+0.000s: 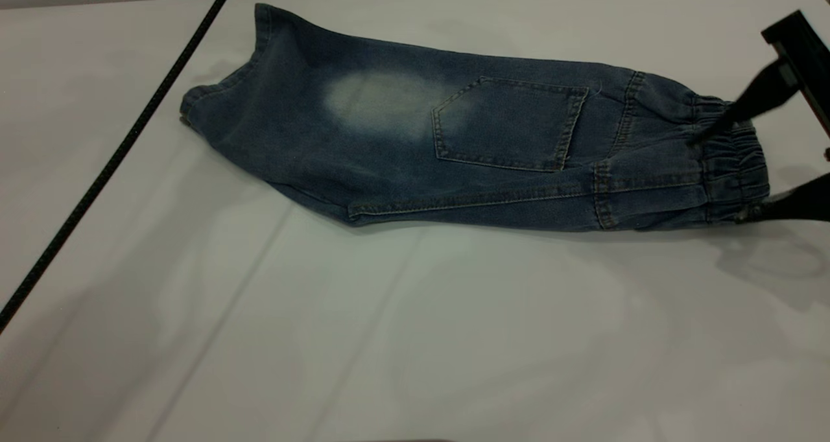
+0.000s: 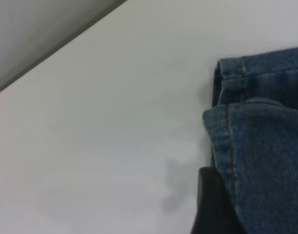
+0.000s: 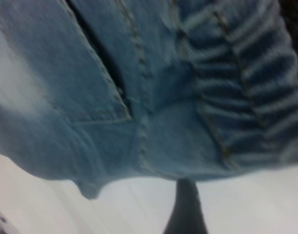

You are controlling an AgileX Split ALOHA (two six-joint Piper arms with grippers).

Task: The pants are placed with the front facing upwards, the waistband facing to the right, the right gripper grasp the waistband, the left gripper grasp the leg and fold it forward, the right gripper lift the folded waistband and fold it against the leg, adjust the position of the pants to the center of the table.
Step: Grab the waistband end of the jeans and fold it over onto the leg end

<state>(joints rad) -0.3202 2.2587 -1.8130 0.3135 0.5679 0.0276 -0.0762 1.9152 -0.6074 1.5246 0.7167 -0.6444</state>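
the table (image 1: 402, 338) filled nearly the whole exterior frame, a pale smooth top, bare across the lower half. the pants (image 1: 454, 144) lay across the upper half of that frame, already folded lengthwise into one long narrow strip: a patch pocket (image 1: 509, 124) faced up near the middle, a pale faded oval (image 1: 382, 102) sat to its left, and the leg hems ended at the upper left. the left wrist view showed two hem edges stacked one over the other, which fits a finished first fold, so i judged the leg-over-leg step done. the waistband (image 1: 736, 163) sat at the right end of the strip, gathered and ruffled, flat on the table and not yet lifted. the right gripper (image 1: 729, 173) was at the right edge of the frame, its fingers spread wide, one dark finger reaching over the top of the waistband and the other lying along its lower edge; it straddled the band but i could not say it had closed on the cloth. the left gripper (image 2: 214, 204) showed only as one dark finger at the bottom of the left wrist view, just beside the hem, and whether it was open or closed could not be told; its braided cord (image 1: 123, 147) ran diagonally down the left side of the exterior frame. still to come, by my reading: clamping the waistband, carrying it over onto the leg, and moving the folded pants from the upper part of the table to its centre.
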